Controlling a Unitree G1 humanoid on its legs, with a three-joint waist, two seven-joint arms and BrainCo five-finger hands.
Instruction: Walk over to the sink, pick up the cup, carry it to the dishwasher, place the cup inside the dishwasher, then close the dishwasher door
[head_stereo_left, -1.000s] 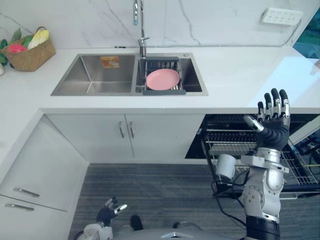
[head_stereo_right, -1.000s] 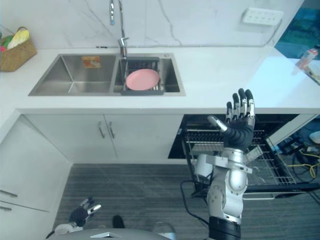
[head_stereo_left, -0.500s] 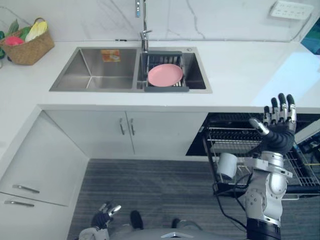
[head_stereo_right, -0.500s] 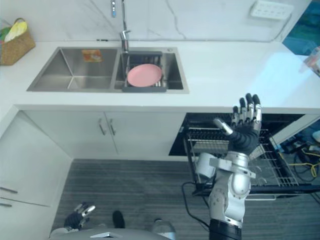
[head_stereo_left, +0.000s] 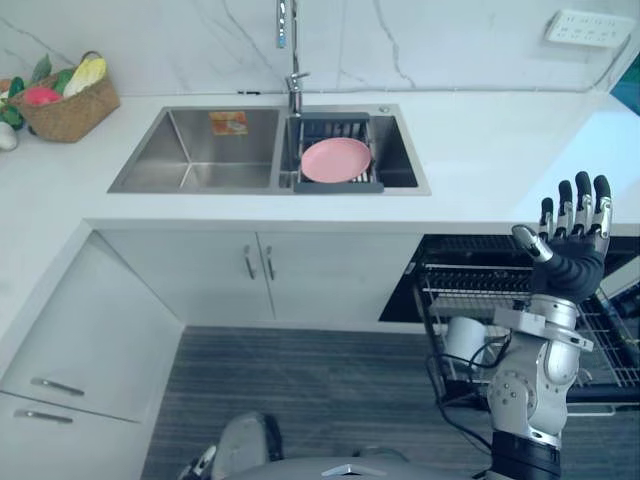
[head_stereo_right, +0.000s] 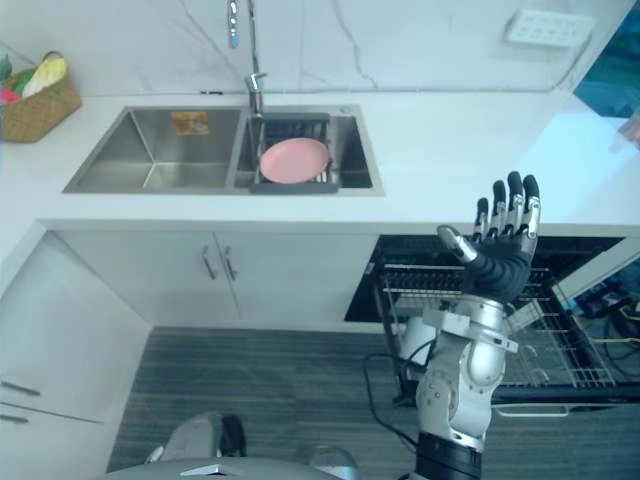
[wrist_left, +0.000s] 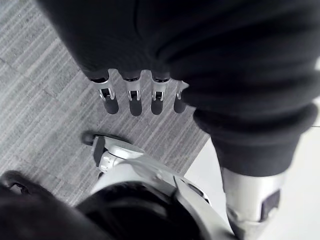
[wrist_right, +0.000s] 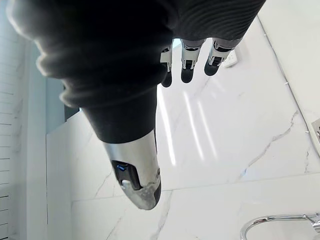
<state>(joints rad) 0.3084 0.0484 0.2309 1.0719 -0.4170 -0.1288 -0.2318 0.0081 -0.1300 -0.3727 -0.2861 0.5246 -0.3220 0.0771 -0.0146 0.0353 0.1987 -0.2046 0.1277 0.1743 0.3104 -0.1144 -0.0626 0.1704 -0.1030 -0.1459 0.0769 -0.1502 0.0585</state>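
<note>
Left eye view: right hand (head_stereo_left: 568, 268) is raised at right of frame, fingers (head_stereo_left: 583, 205) straight, spread, empty. The white cup (head_stereo_left: 462, 338) sits in the pulled-out dishwasher rack (head_stereo_left: 470, 278), lower left of that hand and part-hidden by the forearm; its axis is unclear. Door hard to make out.
Right eye view: same; the right hand is likely nearer.
Left wrist view: left hand (wrist_left: 210, 60), fingers relaxed, empty, above the floor (wrist_left: 40, 100).
Right wrist view: fingers straight.

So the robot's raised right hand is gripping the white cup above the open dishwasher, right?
No: the right hand is empty, fingers straight. The white cup sits in the open dishwasher rack, as the left eye view shows.
</note>
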